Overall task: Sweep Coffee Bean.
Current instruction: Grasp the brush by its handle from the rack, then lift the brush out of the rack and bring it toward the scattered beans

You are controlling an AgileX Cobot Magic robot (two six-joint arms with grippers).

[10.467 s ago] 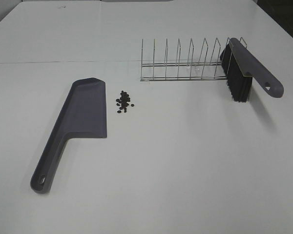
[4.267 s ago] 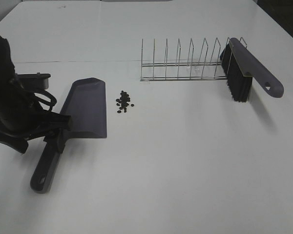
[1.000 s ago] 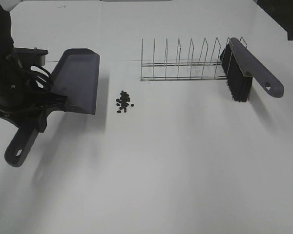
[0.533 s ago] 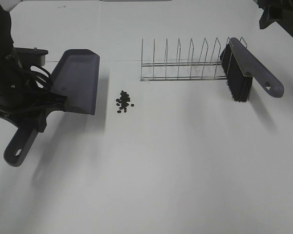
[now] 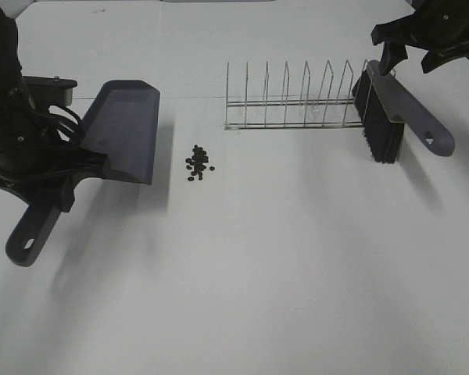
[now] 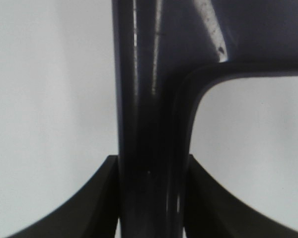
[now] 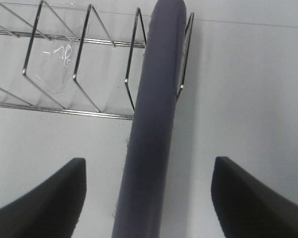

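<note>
A: How are the arms posed?
B: The left gripper [image 6: 151, 198] is clamped on the dustpan [image 5: 125, 129] handle, the pan held tilted off the surface [image 5: 281, 266]. The right gripper [image 7: 149, 198] is spread wide astride the brush [image 7: 154, 99] handle by the rack [image 5: 289, 101], not touching it.
A: Where are the coffee beans [image 5: 198, 162] found?
B: Heaped on the surface near the pan's lip, well apart from the right gripper.
</note>
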